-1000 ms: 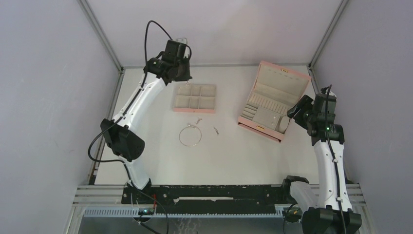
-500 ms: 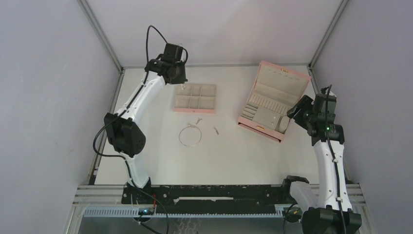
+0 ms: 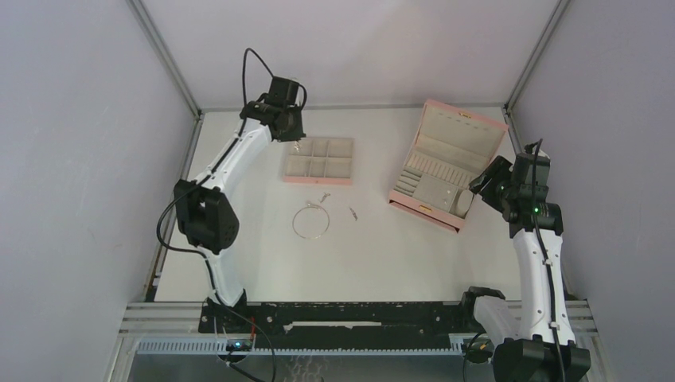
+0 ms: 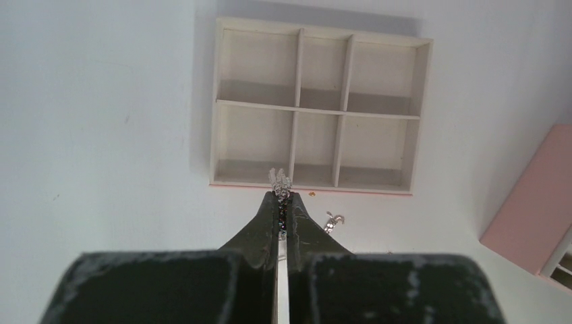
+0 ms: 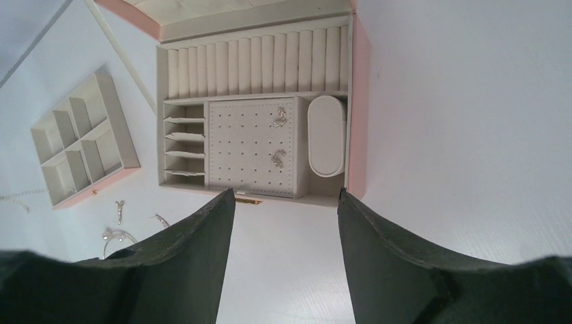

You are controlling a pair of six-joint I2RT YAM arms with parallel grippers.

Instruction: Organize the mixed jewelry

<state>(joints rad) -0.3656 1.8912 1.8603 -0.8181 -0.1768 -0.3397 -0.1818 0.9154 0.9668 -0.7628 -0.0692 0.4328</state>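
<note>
Counting the jewelry gives six items. One thin wire hoop (image 3: 310,221) lies near the middle of the bench (image 3: 382,263), with two tiny loose pieces (image 3: 324,196) just off it at 1 and 3 o'clock. Two sparkly studs (image 5: 278,117) sit on the perforated panel of the pink box (image 3: 466,127). One glittering cluster (image 4: 280,179) is held in the left pincer (image 4: 284,197), whose jaws are clenched on it.

There is one six-cell tray (image 3: 318,181), at 12 o'clock from the hoop, and one box, lid up, at 3 o'clock from the tray. From overhead the held cluster sits at the tray's 10 o'clock corner; its height above the tray cannot be told. The right pincer (image 5: 284,196) is released, fingers spread wide, at the box's 4 o'clock side.

Against a second ago, the left wrist has come back toward 7 o'clock, carrying the cluster from the tray's far edge to that corner. Hoop, loose pieces, tray, box and right arm lie as before.
</note>
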